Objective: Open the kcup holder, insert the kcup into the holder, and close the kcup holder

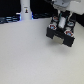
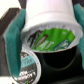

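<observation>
In the exterior view, the arm is hanging over the black kcup holder (image 1: 61, 35), which is sitting on the pale surface (image 1: 30, 60) at about two o'clock from the picture's middle. A taller white bottle-like object (image 1: 25, 11) is standing well apart, near eleven o'clock. The kcup itself is too small to make out here.

In the wrist view, the teal fingers (image 2: 14, 37) are pinching the kcup (image 2: 50, 22) from both sides, its white wall and green printed face filling the frame above a dark opening; another pod with a grey lid is lying beside that opening.
</observation>
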